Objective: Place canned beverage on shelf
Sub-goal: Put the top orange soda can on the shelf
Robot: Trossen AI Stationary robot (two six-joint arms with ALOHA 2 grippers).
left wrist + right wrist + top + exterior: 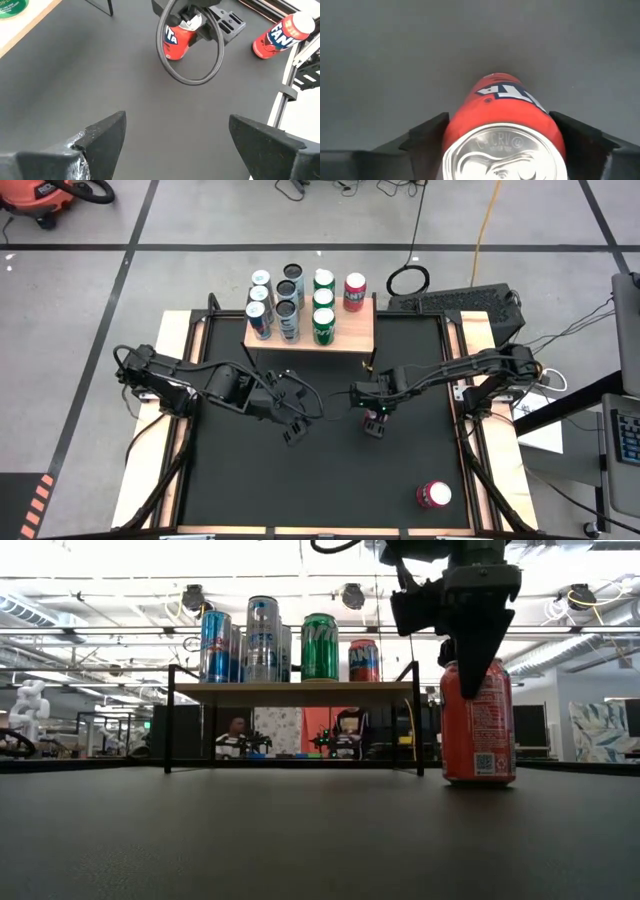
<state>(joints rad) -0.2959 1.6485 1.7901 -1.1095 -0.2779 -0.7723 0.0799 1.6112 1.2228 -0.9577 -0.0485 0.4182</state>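
- The black tabletop (300, 480) sat inside a light-wood frame, on a grey floor crossed by dark tape lines.
- The right gripper (375, 423) reached down over an upright red Fanta can (478, 725) at mid-table; its fingers (427, 131) flanked the can on both sides — whether they pressed it I cannot tell.
- The left gripper (292, 427) hovered near table centre, jaws spread wide, empty.
- The shelf (355, 335) stood at the far edge, loaded with blue, silver, green and red cans (288, 305).
- Another red can (434, 496) stood alone near the front right corner.
- Beyond the table — a bright workshop with ceiling lights.
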